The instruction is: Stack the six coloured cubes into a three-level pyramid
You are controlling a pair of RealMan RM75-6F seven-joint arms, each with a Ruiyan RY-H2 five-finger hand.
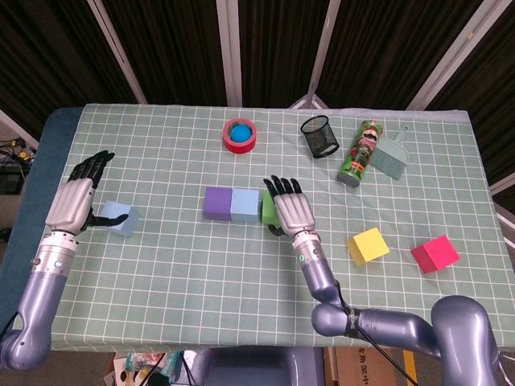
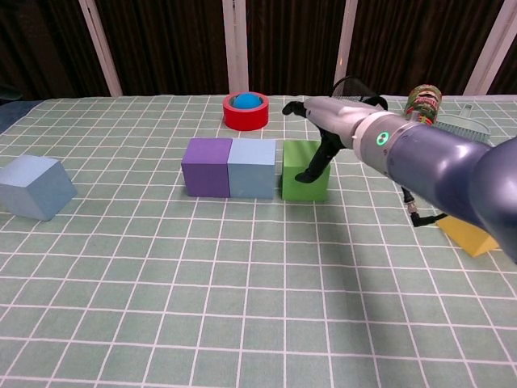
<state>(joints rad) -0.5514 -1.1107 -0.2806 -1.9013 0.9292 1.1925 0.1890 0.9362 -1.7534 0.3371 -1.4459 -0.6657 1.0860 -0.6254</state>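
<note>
Just left of the right hand point(image 1: 293, 211): green cube point(image 2: 304, 168).

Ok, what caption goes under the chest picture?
Right hand beside the green cube, ending a row with the purple cube.

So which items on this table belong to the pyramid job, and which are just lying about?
Job:
purple cube
light blue cube in the row
green cube
second light blue cube
yellow cube
red cube

Lying about:
red tape roll with a blue ball
mesh cup
nutcracker can
dustpan brush
</note>
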